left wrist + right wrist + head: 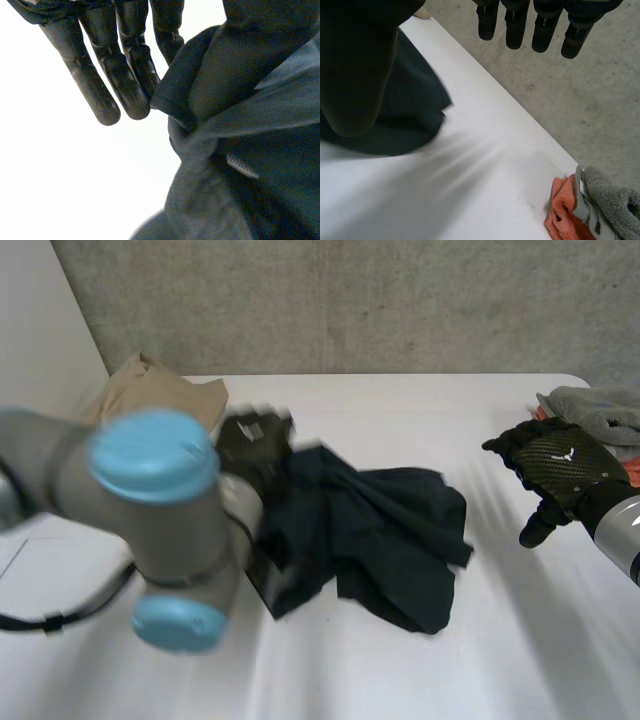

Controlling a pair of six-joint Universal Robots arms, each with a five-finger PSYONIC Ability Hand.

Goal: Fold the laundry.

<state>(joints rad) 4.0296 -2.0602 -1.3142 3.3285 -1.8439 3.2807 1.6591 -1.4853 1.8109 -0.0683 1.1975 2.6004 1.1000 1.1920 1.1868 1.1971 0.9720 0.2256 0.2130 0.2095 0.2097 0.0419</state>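
While the garment lies crumpled mid-surface, my left hand pinches its edge. My right hand hovers well apart, fingers spread, empty. I judge all folding lies ahead.

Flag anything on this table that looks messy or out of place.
The dark garment lies crumpled in a heap on the table, nowhere near flat. A tan garment is bunched at the far corner, and grey cloth and orange cloth sit rumpled at the right edge. Nothing spilled or damaged.

Grey left arm with light-blue caps; right robot hand black, seemingly carbon-weave backed.
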